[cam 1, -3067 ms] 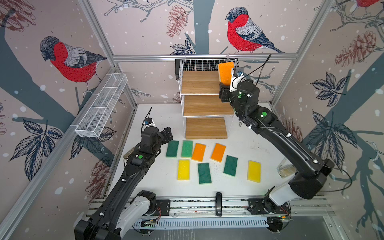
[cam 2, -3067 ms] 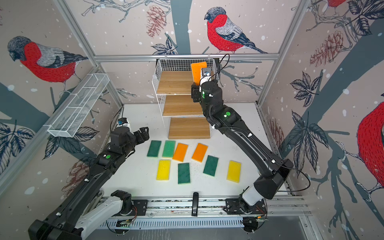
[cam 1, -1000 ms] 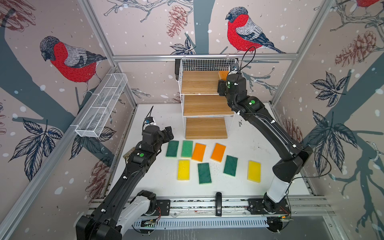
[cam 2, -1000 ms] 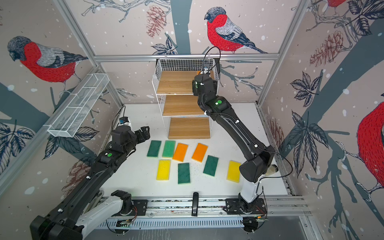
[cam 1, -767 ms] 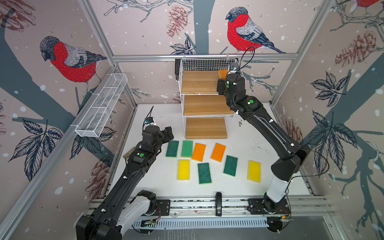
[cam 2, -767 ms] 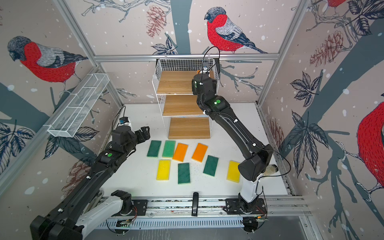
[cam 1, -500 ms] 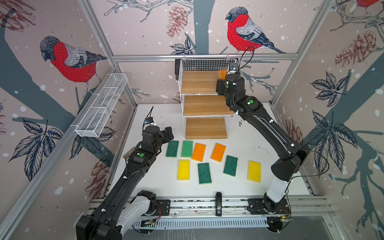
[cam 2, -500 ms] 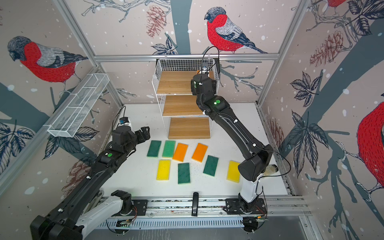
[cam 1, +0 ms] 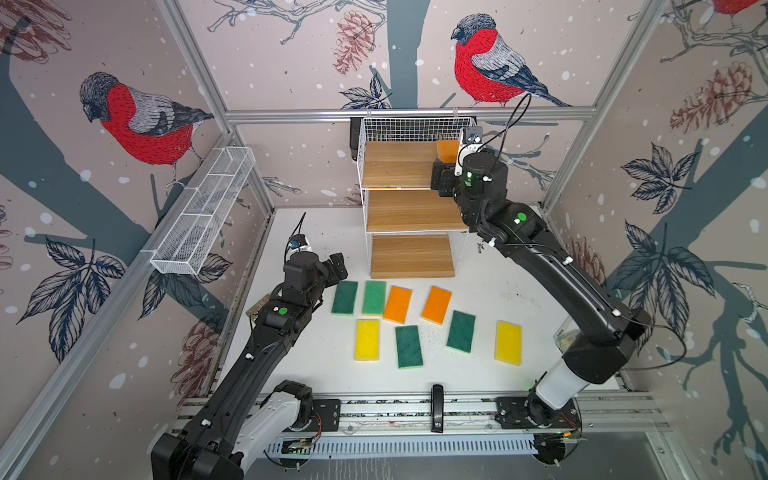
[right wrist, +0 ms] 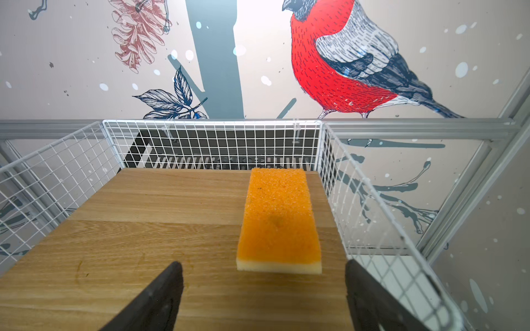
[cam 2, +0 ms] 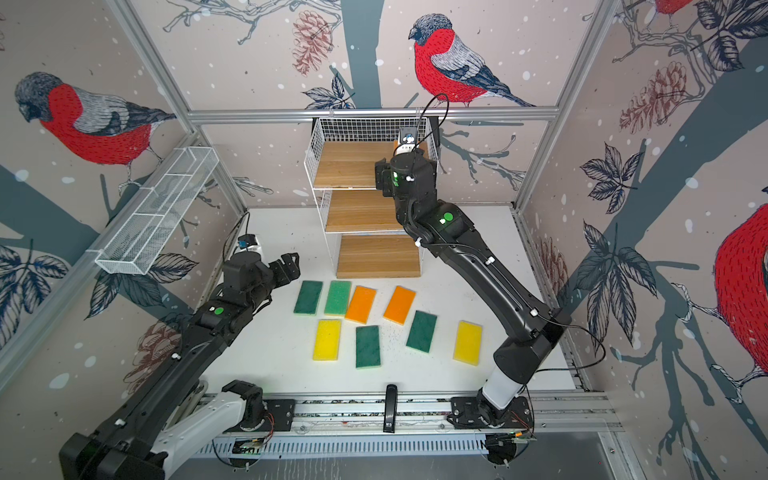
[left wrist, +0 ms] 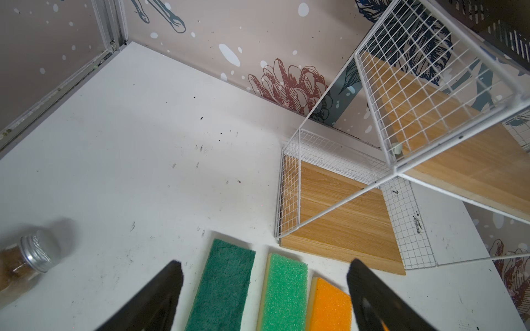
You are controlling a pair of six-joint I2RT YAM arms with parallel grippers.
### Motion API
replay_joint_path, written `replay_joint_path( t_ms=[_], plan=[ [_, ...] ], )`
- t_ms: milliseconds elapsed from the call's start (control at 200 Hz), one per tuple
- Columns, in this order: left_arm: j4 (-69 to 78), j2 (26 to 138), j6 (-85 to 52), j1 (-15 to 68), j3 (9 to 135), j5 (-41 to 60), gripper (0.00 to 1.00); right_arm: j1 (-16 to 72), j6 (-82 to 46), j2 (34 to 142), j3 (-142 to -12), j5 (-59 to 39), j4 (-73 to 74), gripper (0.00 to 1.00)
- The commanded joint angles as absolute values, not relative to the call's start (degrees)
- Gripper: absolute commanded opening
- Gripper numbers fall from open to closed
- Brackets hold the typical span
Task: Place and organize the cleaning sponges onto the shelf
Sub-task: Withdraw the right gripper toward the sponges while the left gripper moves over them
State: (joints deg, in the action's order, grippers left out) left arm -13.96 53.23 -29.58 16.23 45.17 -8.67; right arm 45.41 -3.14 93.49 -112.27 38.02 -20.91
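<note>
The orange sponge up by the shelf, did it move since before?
Yes. The orange sponge came down from standing upright above the shelf and now lies flat on its top board, beside the wire wall.

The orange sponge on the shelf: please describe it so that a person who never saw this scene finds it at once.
Find the white wire shelf against the back wall, with three wooden boards. On the top board, at its right-hand end beside the wire side, lies the orange sponge. It alone is on the shelf; the other sponges lie on the table.
</note>
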Motion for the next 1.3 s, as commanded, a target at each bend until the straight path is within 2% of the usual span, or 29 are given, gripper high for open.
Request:
replay_joint_path(
  t_ms=[0,405,640,1031,1296],
  plan=[
    [-13.6,53.1,-29.4,16.2,45.7,-7.7,0.9,45.7,-2.4,91.3,-109.8,38.2,-18.5,0.88],
    [-17.3,53.1,-29.8,16.3,44.0,-7.9,0.9,45.6,-4.9,76.9,-90.2,30.3,-19.2,0.93],
    [-17.5,56.5,-30.7,17.5,41.5,-7.9,0.9,41.1,-10.0,66.6,-75.0,23.7,-16.5,0.96],
    [-13.9,60.4,-31.3,21.0,36.7,-8.1,0.9,31.3,-16.2,61.0,-55.9,12.6,-12.9,0.99],
    [-14.1,63.1,-32.0,21.8,36.5,-8.9,0.9,28.5,-20.4,58.7,-46.1,10.0,-10.1,0.99]
  ],
)
